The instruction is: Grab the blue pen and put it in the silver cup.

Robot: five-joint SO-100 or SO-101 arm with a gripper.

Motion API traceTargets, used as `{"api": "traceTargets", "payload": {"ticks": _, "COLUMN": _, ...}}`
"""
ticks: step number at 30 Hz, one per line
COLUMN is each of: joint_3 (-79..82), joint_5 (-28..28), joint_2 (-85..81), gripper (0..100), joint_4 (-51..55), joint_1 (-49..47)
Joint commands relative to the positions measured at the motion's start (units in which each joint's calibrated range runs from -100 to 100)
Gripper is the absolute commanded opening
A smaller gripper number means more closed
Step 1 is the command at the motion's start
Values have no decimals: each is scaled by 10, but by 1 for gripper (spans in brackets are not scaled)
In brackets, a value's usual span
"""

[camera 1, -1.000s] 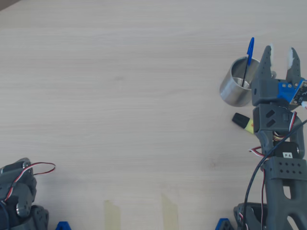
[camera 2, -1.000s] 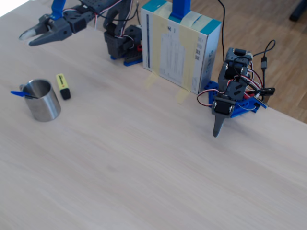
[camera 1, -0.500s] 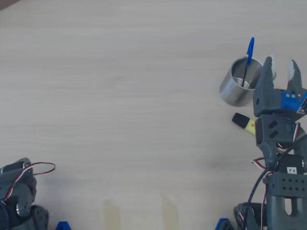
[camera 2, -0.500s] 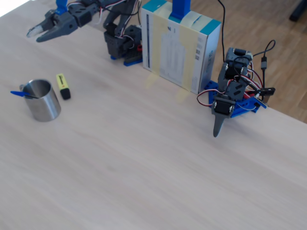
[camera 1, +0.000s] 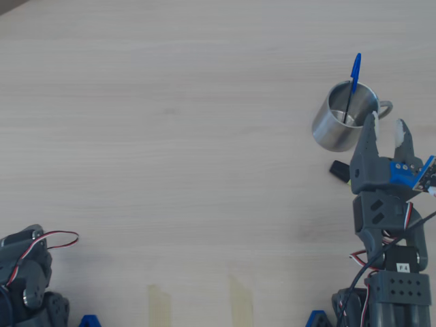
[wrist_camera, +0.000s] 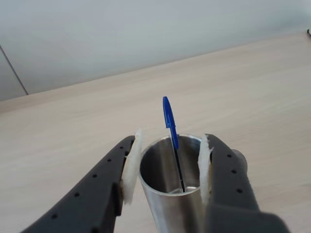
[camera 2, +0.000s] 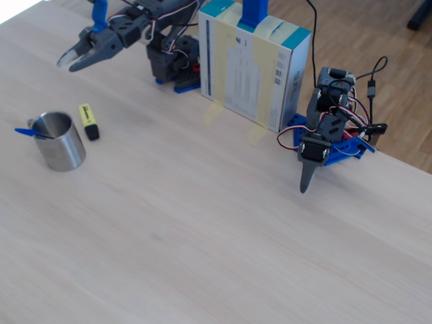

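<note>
One blue pen (camera 1: 353, 85) already standing cap-up inside the silver cup (camera 1: 340, 129), leaning on the far rim; gripper (camera 1: 387, 129) empty, jaws apart, just in front of the cup.

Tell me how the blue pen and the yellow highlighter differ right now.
The blue pen stands tilted inside the silver cup, its cap poking above the rim; the yellow highlighter lies flat on the table beside the cup. The pen is thin with a blue cap; the highlighter is thicker with a black cap. In the wrist view the pen shows, but the highlighter does not. Neither is held: the gripper is open and empty.
</note>
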Motion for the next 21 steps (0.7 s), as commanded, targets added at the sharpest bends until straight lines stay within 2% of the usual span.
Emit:
{"api": "traceTargets", "payload": {"ticks": 1, "joint_3": 22, "joint_5": -3, "joint_2": -38, "gripper": 20, "joint_4": 2, "joint_1": -1}}
{"api": "traceTargets", "payload": {"ticks": 15, "joint_3": 234, "joint_5": -31, "joint_2": -206, "gripper": 20, "joint_4": 5, "joint_1": 7}}
{"api": "traceTargets", "payload": {"ticks": 21, "joint_3": 234, "joint_5": -33, "joint_2": -261, "gripper": 20, "joint_4": 117, "joint_1": 5}}
